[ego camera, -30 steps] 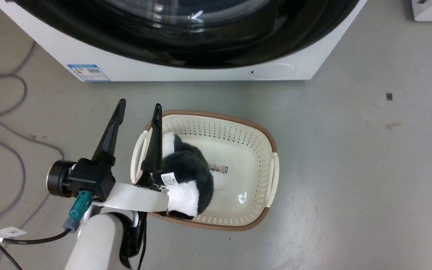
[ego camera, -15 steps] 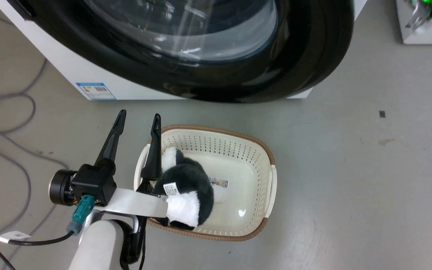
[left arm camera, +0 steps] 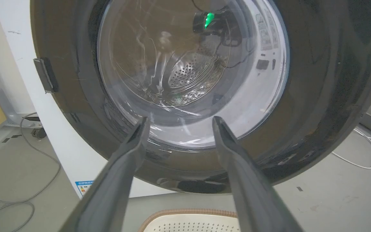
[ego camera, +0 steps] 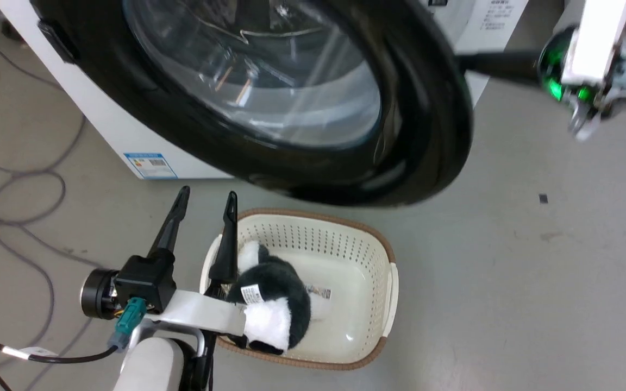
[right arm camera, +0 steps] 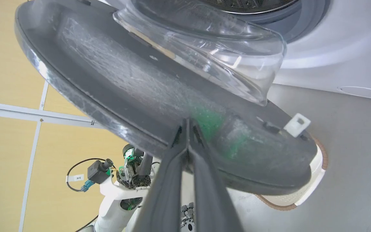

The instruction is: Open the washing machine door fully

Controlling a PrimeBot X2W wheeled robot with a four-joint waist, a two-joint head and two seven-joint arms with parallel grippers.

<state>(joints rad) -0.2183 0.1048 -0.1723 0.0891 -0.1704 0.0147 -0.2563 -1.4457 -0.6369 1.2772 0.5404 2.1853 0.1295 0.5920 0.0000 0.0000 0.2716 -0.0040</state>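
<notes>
Two long dark fingers of the right pincer (right arm camera: 187,124) lie pressed together with nothing between them. Their tips touch the matt grey inner face of the large round glossy black washing machine door (right arm camera: 124,87), near its rim and close to the bulging clear glass bowl (right arm camera: 204,64). A green glow falls on the door face just beside the tips, and a small white latch tab (right arm camera: 296,124) sticks out further along the rim. In the head view this arm reaches in from the upper right, a green light (ego camera: 555,81) at its wrist, and its dark fingers pass behind the door's free edge.

The washing machine door (ego camera: 416,108) stands partly open. It is hinged on the robot's left, and its right edge is out from the white front-loading washing machine (ego camera: 106,119). Through the glass, the left wrist view shows the perforated steel drum (left arm camera: 188,69).

The left pincer (ego camera: 207,193) is low on the robot's left with its fingers spread apart and empty. It points toward the door's lower rim and is clear of it.

Beside it on the grey floor (ego camera: 508,298) sits a cream perforated plastic basket (ego camera: 383,260) with a brown rim. The basket holds a black-and-white plush toy (ego camera: 275,282) and lies partly beneath the door. A blue label (ego camera: 151,165) marks the machine's lower front, and grey cables (ego camera: 14,217) loop across the floor to the left.
</notes>
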